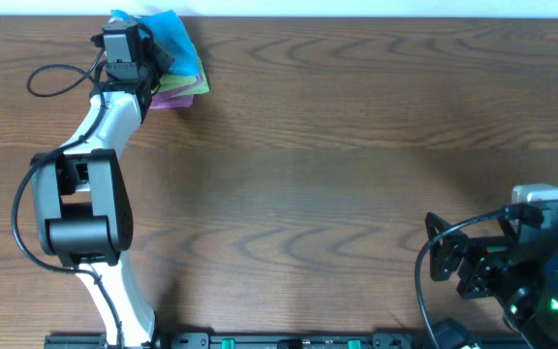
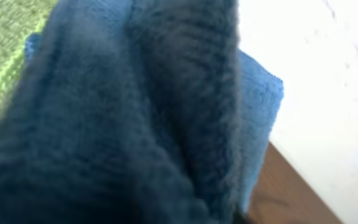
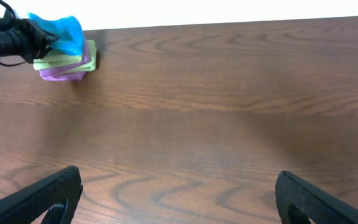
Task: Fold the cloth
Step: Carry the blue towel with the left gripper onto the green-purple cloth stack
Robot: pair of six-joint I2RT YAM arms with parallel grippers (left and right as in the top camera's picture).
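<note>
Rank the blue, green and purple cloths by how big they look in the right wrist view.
1. Blue cloth: clearly the largest.
2-3. Green cloth and purple cloth: only thin folded edges show, too alike to rank.

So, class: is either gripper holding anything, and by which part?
Right gripper: open, empty. Left gripper: at the blue cloth atop the stack; whether it grips cannot be told.

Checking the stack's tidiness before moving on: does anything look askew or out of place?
Yes. The blue cloth sits humped and rumpled atop the neatly folded green cloth and purple cloth at the far left, not flat like them.
</note>
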